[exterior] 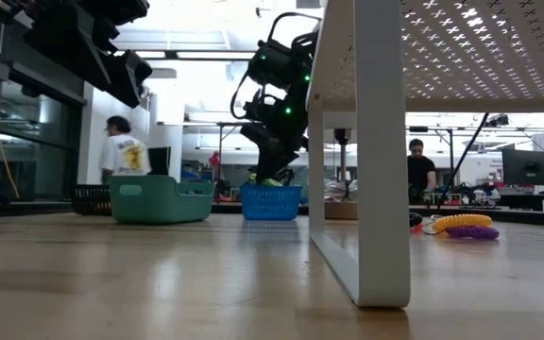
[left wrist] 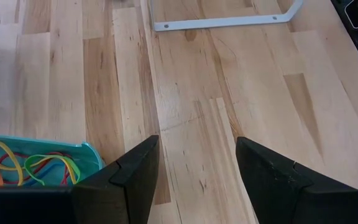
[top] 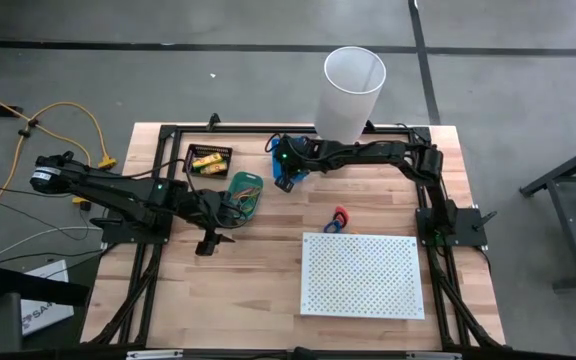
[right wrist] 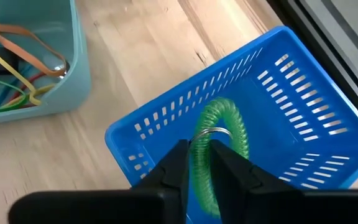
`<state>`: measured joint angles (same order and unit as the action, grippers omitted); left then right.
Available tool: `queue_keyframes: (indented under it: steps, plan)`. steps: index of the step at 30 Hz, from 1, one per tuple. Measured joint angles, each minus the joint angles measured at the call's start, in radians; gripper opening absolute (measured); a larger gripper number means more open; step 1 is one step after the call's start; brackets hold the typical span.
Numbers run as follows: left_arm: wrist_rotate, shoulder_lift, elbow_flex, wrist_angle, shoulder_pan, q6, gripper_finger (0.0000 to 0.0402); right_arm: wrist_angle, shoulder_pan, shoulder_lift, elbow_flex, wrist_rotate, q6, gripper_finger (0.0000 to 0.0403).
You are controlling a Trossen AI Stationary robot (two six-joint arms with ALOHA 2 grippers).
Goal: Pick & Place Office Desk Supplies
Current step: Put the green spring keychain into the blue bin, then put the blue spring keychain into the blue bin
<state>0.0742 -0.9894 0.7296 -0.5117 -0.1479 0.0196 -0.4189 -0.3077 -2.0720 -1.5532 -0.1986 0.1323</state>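
Claw work at this moment belongs to the right claw (right wrist: 197, 163), which hangs over the blue basket (right wrist: 278, 93) at the far side of the tabletop (top: 268, 270). Its two fingers stand only narrowly apart, with a green spiral coil (right wrist: 219, 134) and its metal ring between them; whether they grip the coil or are letting it go, the pictures cannot tell. The coil hangs inside the basket. Just beside the basket stands a teal tray (right wrist: 55, 81) that already holds rubber bands (right wrist: 17, 68) in orange, yellow, green and red. Farther left, a black tray (top: 209, 160) holds the yellow packs. The left claw (left wrist: 194, 171) waits half open and empty near the teal tray. Judging from this, sorting is well advanced, but red and blue clips (top: 339, 219) lie loose near the white perforated board (top: 360, 274).
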Motion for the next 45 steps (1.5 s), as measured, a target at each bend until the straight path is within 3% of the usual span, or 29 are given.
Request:
queue_keyframes:
  steps: [13, 24, 35, 45]
  plan:
    - [0.000, 0.000, 0.000, 0.000, 0.000, 0.000, 0.0207, 0.007, 0.000, 0.000, 0.000, 0.026, 0.001, 0.0063]
    - [0.000, 0.000, 0.000, 0.000, 0.000, 0.007, 0.0207, 0.064, 0.018, 0.002, 0.000, 0.207, -0.093, 0.0063]
    - [0.000, 0.000, 0.000, 0.001, 0.000, 0.003, 0.0207, 0.020, 0.062, 0.042, 0.000, 0.197, -0.161, 0.0063]
    - [0.000, 0.000, 0.000, 0.005, 0.000, 0.000, 0.0207, -0.210, 0.083, 0.119, -0.002, 0.201, 0.049, 0.0063]
